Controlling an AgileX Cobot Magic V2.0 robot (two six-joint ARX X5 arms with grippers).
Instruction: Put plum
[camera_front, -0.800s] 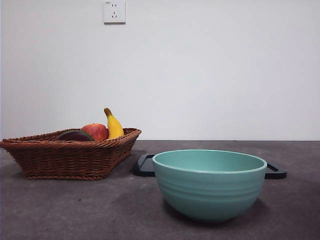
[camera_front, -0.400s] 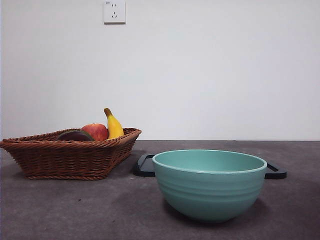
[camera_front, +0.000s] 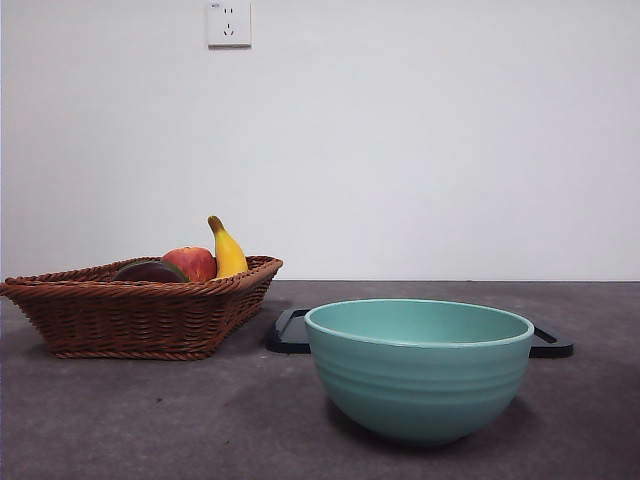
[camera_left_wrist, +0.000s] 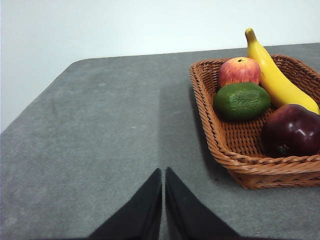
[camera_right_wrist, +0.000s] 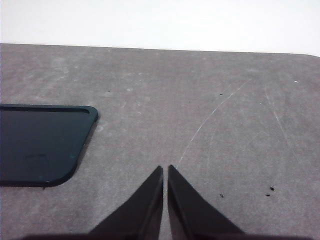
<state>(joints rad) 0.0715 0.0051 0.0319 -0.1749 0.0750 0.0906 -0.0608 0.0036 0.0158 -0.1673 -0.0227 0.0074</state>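
The plum (camera_left_wrist: 291, 130) lies in the basket (camera_left_wrist: 220, 142), touching the banana (camera_left_wrist: 272, 75). My left claw (camera_left_wrist: 163, 172) and right claw (camera_right_wrist: 165, 170) are both closed, holding nothing, above bare table (camera_left_wrist: 100, 130).

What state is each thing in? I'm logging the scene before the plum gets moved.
Plum: lying in the basket, untouched.
Apple: in the basket.
Green fruit: in the basket.
Banana: in the basket.
Bowl: upright.
Left gripper: jaws shut, holding nothing.
Right gripper: jaws shut, holding nothing.

basket (camera_front: 140, 315): apple (camera_left_wrist: 239, 71), banana (camera_left_wrist: 275, 75), green fruit (camera_left_wrist: 242, 101) | bowl (camera_front: 420, 385) | tray, perhaps (camera_right_wrist: 40, 145)
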